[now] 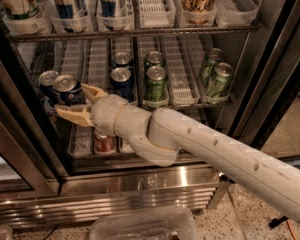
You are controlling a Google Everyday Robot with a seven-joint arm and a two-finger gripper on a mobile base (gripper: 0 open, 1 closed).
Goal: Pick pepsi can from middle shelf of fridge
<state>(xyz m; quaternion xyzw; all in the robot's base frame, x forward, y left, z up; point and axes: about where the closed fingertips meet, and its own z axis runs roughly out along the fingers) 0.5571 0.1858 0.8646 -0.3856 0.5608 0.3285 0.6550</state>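
Observation:
My gripper is at the left of the middle shelf of the fridge. Its two tan fingers are closed on a blue pepsi can with a silver top, one above right, one below. The can is held at the shelf's front edge. A second blue can sits just behind it on the left. Two more pepsi cans stand in a middle lane.
Green cans stand right of the pepsi lane, more green cans at the far right. A small red can is on the shelf below. The top shelf holds tall drinks. A clear plastic bin lies on the floor.

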